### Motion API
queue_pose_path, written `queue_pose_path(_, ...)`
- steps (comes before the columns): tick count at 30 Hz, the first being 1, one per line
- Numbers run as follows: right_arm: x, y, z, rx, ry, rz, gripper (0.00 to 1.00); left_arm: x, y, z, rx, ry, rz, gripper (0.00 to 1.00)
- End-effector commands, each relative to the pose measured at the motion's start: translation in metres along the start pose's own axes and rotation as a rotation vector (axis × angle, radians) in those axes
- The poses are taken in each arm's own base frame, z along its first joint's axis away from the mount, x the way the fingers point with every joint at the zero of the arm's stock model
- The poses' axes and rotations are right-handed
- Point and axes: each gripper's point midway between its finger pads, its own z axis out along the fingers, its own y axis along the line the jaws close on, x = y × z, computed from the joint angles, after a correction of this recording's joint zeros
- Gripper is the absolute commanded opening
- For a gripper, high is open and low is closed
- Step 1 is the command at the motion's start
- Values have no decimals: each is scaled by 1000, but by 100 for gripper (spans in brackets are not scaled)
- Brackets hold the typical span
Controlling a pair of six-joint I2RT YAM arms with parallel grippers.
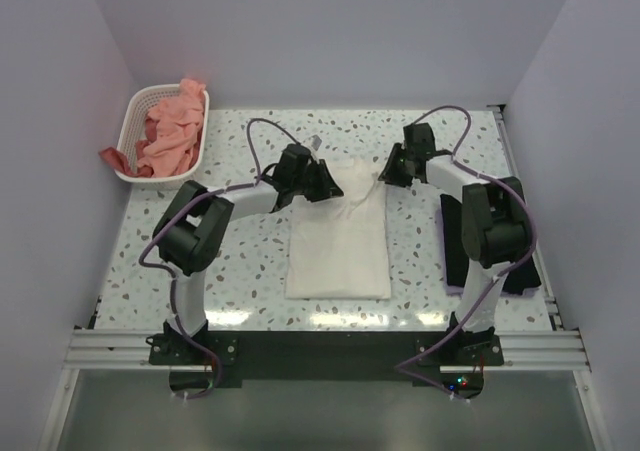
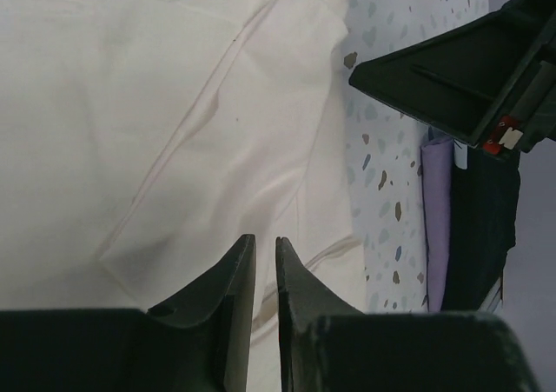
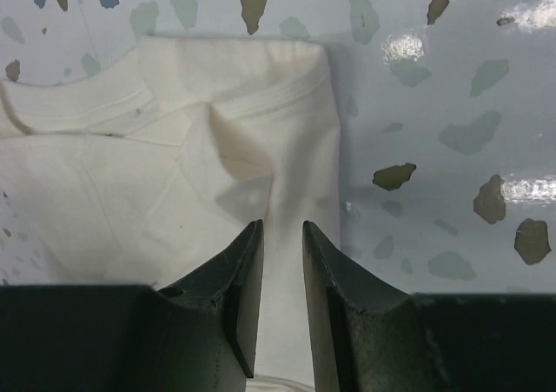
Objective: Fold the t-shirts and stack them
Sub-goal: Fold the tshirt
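**Operator:** Report claw condition.

**Technician:** The left claw (image 2: 263,241) is pressed nearly together. Only a thin slit is left, and no fabric is gathered in it. The right claw (image 3: 282,229) is the same, with a slightly wider slit. Both hang over the collar end of the cream-white t-shirt (image 1: 337,246). Whether they touch the cloth cannot be confirmed from the wrist views.

**Operator:** Why that position?

**Technician:** The shirt lies at the centre of the top view, on the table (image 1: 250,271). Its sleeves are turned in, so it forms a long narrow panel. The right claw stands near an upper corner, the left one over the middle of the shirt's width. This is judged to prepare a lift of that edge for the crosswise fold.

**Operator:** Remaining items?

**Technician:** The lilac t-shirt (image 2: 437,218) and the black t-shirt (image 2: 486,227) lie together at the right edge of the left wrist view, apart from the working area. This is judged to be the finished stack. The salmon-pink t-shirts (image 1: 170,136) lie crumpled in the basket (image 1: 145,101) at upper left, not yet folded.
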Motion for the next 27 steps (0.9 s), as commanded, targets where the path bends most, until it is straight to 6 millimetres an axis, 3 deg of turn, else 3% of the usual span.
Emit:
queue_pose_path(1, -32, 30, -2, -81, -74, -13, 29, -29, -39, 11, 154, -49, 29, 20)
queue_pose_path(7, -42, 35, 5, -90, -88, -16, 30, -24, -31, 26, 141, -21, 24, 19)
queue_pose_path(16, -44, 40, 16, -108, -74, -8, 30, 10, -22, 49, 129, 59, 14, 19)
queue_pose_path(21, -37, 37, 23, -101, -51, -5, 30, 24, -14, 56, 108, 89, 12, 18)
queue_pose_path(27, -34, 24, 27, -43, -38, -30, 30, 28, -10, 56, 100, 100, 6, 17)
